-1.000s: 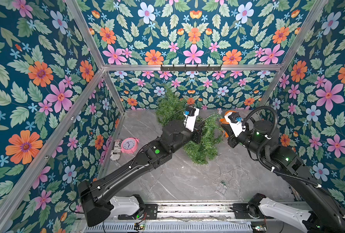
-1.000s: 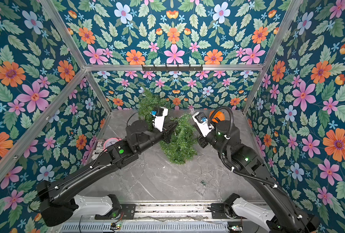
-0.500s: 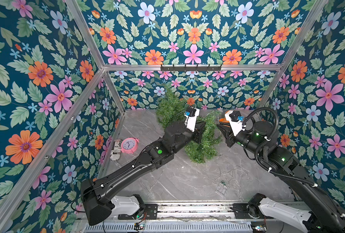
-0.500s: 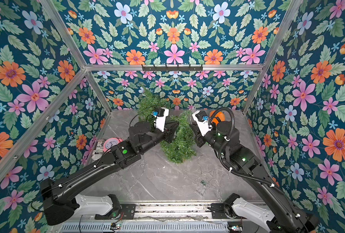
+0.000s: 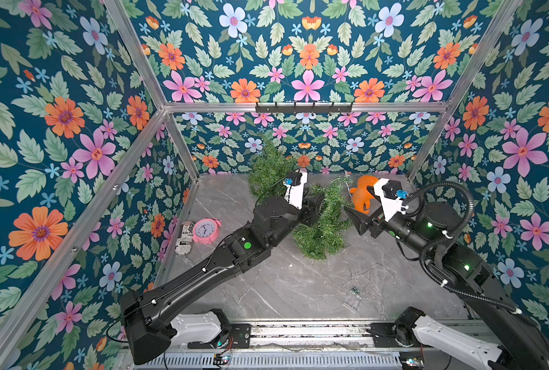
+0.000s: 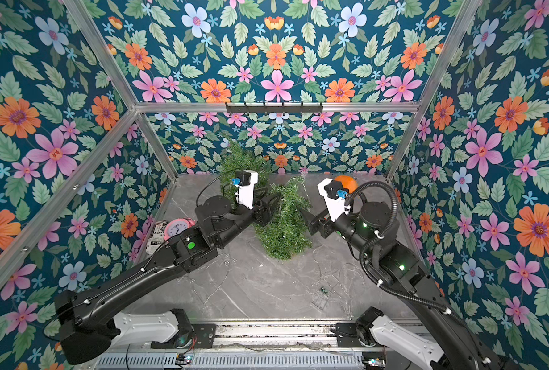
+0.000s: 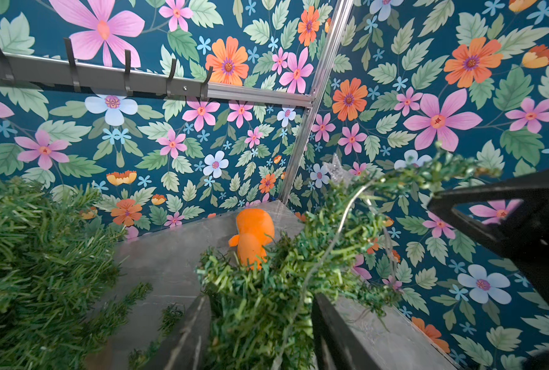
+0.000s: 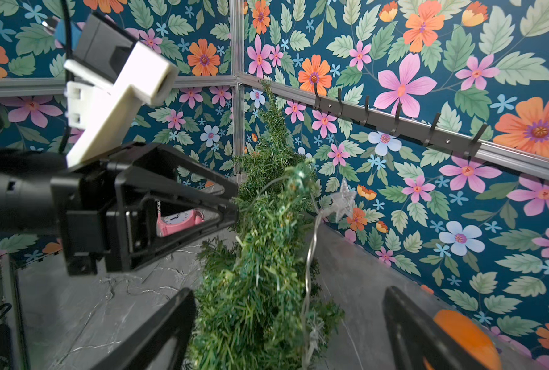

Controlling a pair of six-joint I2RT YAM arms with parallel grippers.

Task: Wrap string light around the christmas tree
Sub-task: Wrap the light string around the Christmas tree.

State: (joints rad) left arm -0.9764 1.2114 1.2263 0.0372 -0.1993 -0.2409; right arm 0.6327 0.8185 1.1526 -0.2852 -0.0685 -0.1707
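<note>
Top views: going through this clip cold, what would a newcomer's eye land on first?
The loud floral wallpaper on every wall hits first. Next comes the small green christmas tree in the middle of the grey table, with the left gripper and right gripper on either side of it, jaws open. Bright accents follow: an orange toy at the back right and a pink alarm clock by the left wall.

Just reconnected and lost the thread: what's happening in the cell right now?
Both arms flank the small christmas tree mid-table. The left gripper and right gripper are open at its foliage, gripping nothing. One strand of the string light hangs down the tree; the rest lies loose on the table in front.
</note>
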